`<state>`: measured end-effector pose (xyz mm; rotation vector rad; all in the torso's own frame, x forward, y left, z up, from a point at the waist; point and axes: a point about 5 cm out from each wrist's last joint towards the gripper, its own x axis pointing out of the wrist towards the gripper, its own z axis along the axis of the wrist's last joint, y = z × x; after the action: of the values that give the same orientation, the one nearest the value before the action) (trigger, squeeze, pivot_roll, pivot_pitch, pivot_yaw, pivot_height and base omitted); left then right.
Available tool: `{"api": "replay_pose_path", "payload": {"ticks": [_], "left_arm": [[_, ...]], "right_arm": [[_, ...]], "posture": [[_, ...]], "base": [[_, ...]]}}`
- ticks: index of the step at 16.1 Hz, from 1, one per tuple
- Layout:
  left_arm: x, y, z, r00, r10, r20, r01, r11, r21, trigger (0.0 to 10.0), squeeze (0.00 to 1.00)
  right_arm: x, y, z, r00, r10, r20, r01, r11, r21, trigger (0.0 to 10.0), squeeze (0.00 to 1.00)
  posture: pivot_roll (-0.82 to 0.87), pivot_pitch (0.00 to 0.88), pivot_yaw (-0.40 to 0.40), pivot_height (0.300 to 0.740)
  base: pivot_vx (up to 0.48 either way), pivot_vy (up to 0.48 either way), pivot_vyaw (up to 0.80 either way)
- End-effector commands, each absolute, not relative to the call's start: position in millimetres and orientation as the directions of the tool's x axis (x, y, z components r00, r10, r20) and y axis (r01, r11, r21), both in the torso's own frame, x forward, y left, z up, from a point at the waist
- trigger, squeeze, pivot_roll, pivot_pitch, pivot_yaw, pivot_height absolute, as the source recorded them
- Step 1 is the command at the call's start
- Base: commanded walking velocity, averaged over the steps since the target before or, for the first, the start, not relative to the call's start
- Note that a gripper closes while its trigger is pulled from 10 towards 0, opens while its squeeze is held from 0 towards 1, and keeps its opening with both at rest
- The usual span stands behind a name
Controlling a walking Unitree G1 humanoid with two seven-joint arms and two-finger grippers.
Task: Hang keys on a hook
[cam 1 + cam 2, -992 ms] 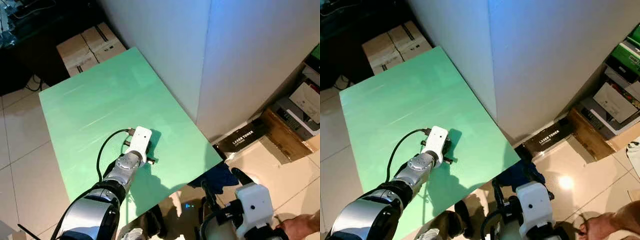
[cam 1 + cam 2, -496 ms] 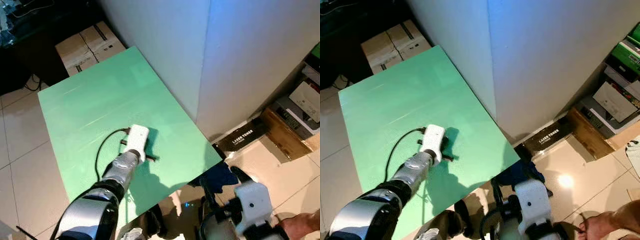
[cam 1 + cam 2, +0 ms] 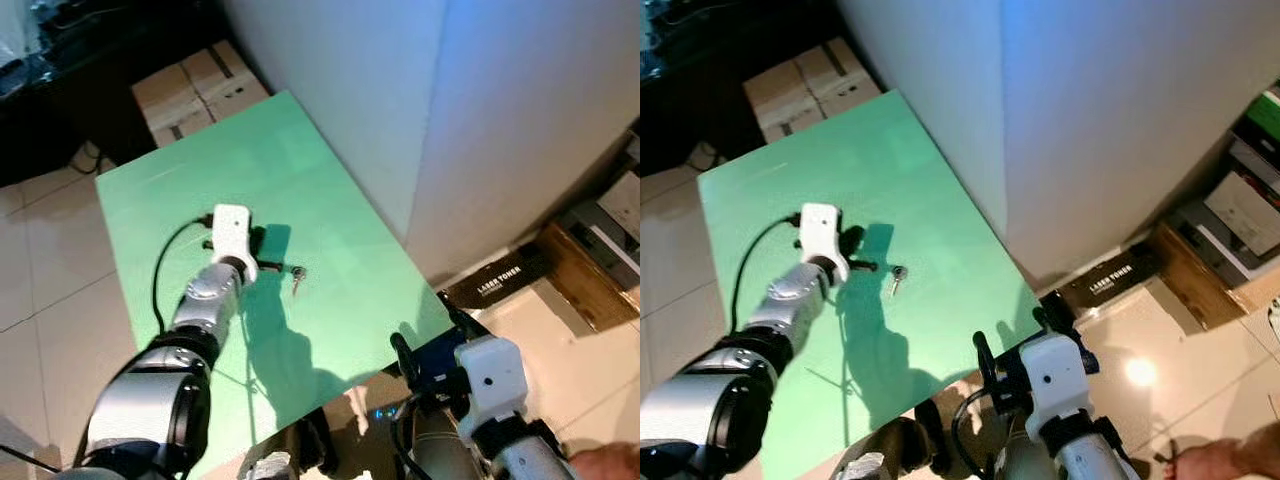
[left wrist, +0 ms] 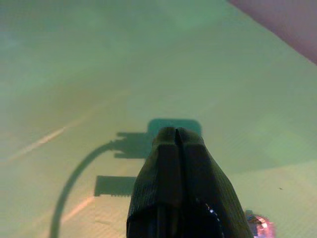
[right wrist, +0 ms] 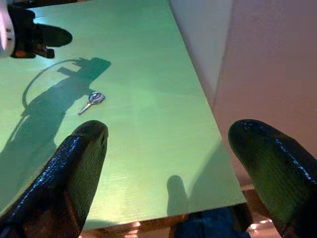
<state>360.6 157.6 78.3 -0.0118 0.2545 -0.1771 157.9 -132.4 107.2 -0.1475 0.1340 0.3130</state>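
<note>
With the left tool (image 3: 262, 243) pressed together empty raised above the green desk, off to the side of the small silver key (image 3: 297, 276), the key could be nudged away if the tool came down to it closed.

This looks like a storage corner of an office or home workroom. A green table (image 3: 330, 300) stands on a pale tiled floor (image 3: 50, 270) against a plain white wall (image 3: 400, 90). Taped cardboard boxes (image 3: 195, 90) sit on the floor beyond the table's far edge. By its right edge, at the foot of the wall, lies a black toner box (image 3: 497, 282), with more cartons and boxed supplies (image 3: 1240, 210) stacked further right.
</note>
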Motion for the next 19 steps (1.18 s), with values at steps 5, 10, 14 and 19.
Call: {"api": "replay_pose_path", "payload": {"ticks": [5,10,14,19], "left_arm": [[346,149,52,0.917,-0.175,-0.357,0.201,0.979,0.038,10.0,1.00],[338,128,39,0.876,-0.213,-0.433,0.276,0.957,0.090,10.0,1.00],[338,118,39,0.865,-0.223,-0.448,0.297,0.950,0.100,10.0,1.00],[334,108,35,0.849,-0.246,-0.469,0.327,0.940,0.099,10.0,0.00]], "right_arm": [[158,-128,99,0.930,0.326,-0.169,-0.345,0.934,-0.098,10.0,0.00],[161,-131,97,0.937,0.308,-0.168,-0.327,0.939,-0.104,10.0,0.00],[159,-133,96,0.939,0.299,-0.168,-0.319,0.942,-0.104,10.0,0.00],[156,-131,97,0.940,0.297,-0.165,-0.317,0.943,-0.105,10.0,0.00]], "posture": [[-0.35,0.187,0.213,0.740],[-0.37,0.194,0.219,0.740],[-0.38,0.202,0.227,0.740],[-0.39,0.219,0.233,0.740]], "base": [[0.000,0.000,0.00],[0.000,0.000,0.00],[0.000,0.000,0.00],[0.000,0.000,0.00]]}}
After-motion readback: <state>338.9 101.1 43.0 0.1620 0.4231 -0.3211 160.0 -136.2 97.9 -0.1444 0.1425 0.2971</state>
